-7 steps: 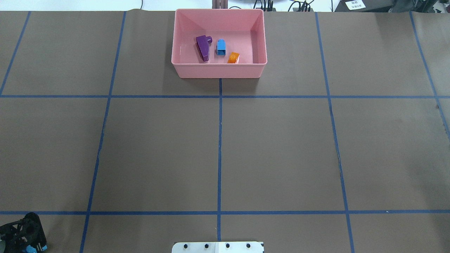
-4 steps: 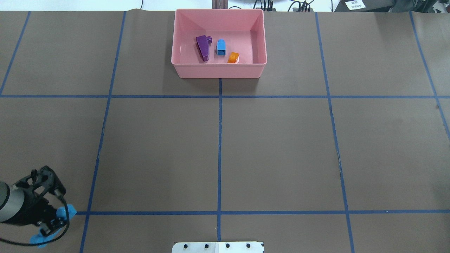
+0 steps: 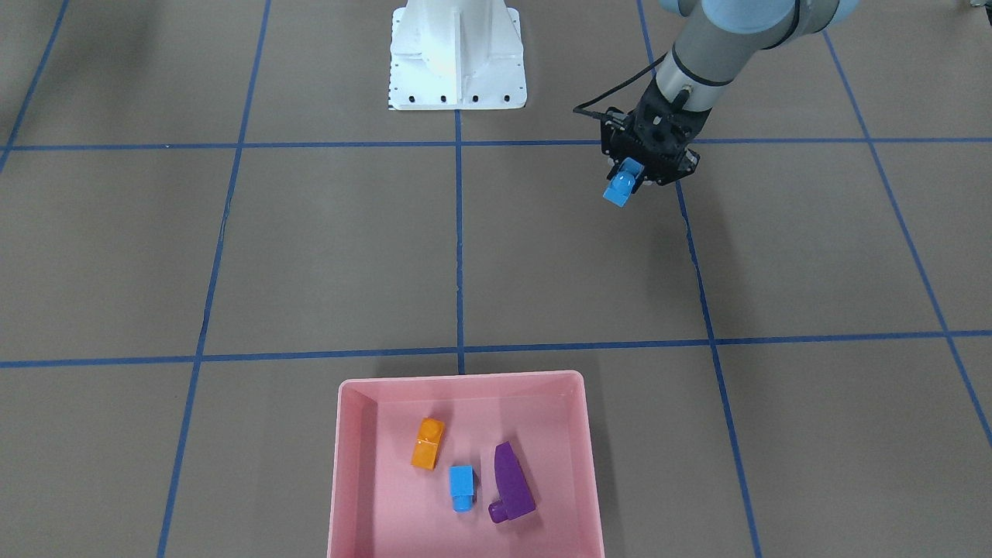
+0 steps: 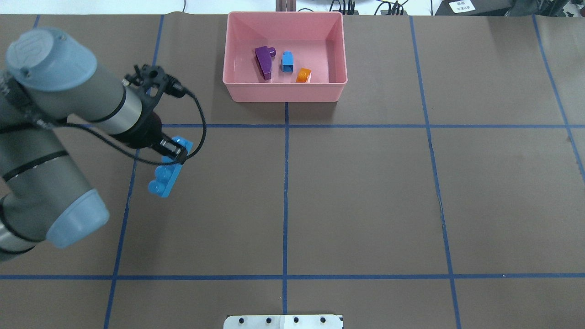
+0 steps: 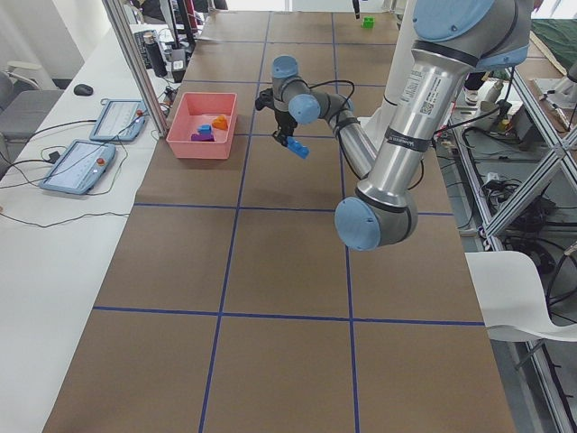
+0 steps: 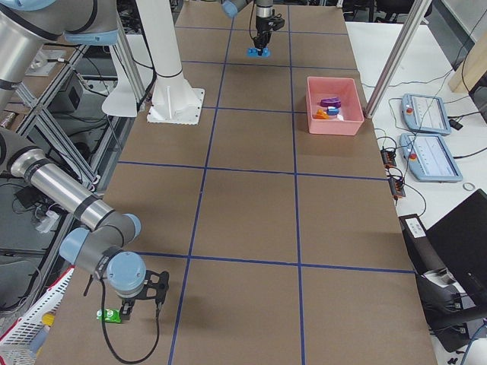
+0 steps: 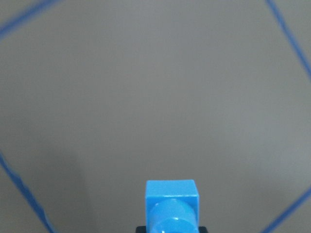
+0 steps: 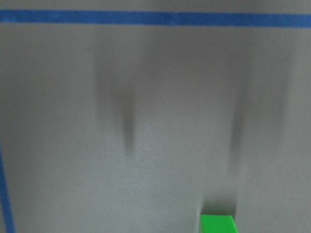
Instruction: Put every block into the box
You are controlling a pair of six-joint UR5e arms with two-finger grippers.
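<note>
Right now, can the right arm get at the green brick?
Probably yes. The green brick lies on the table close by the right gripper, and nothing shows between them. The gripper is open.

My brown-papered bench [image 4: 365, 192], gridded in blue tape [image 4: 285, 183]; seen from its left end, a white desk [image 5: 36, 271] with two tablets [image 5: 78, 168] at nine o'clock, a white chair [image 5: 523, 289] at four.
</note>
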